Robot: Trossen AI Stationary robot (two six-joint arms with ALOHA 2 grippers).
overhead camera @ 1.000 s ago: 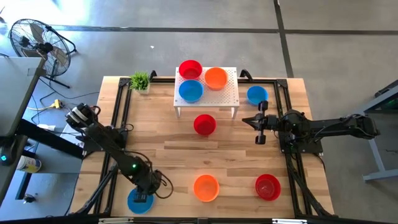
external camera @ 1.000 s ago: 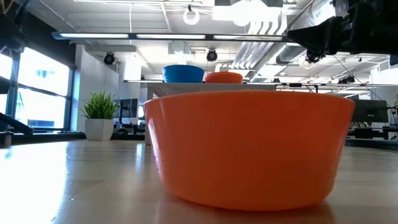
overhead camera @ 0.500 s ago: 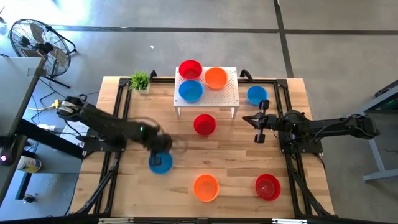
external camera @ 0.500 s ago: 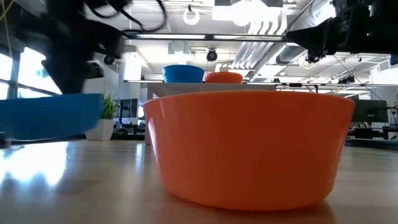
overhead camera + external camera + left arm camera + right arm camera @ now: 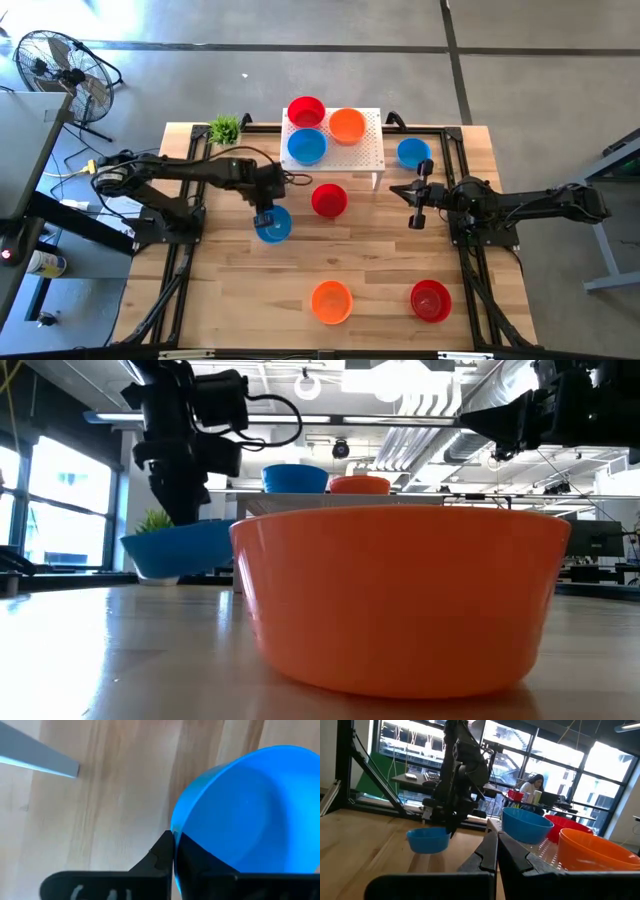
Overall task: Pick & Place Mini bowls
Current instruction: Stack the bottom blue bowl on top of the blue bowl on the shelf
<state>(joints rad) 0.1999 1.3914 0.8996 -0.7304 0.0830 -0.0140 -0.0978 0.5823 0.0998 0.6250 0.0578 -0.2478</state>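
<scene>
My left gripper (image 5: 265, 214) is shut on a blue mini bowl (image 5: 275, 226) over the middle-left of the table; the bowl also shows in the low view (image 5: 180, 548) and the right wrist view (image 5: 427, 840). On the white perforated stand (image 5: 370, 150) sit a red (image 5: 306, 111), an orange (image 5: 347, 126) and a blue bowl (image 5: 306, 146). More bowls rest on the wood: red (image 5: 328, 200), blue (image 5: 413, 152), orange (image 5: 331, 301), red (image 5: 431, 300). My right gripper (image 5: 400, 193) waits shut at the right, holding nothing. My left gripper pinches the blue bowl's rim (image 5: 176, 840), one finger inside the bowl and one outside its wall. The fingers come steeply from above, pointing down. The bowl hangs below them, lifted clear of the table and slightly tilted (image 5: 180, 548).
A small green plant (image 5: 226, 129) stands at the far left corner. A black frame (image 5: 190, 190) runs along the table's edges. The orange bowl (image 5: 400, 595) fills the low view's foreground. A fan (image 5: 60, 70) stands on the floor beyond the table.
My left gripper has swung from the near left corner toward the far edge and the table's middle, rising a little and turning. The blue bowl, which sat on the wood by that corner, has come along with it and now hangs clear of the table.
</scene>
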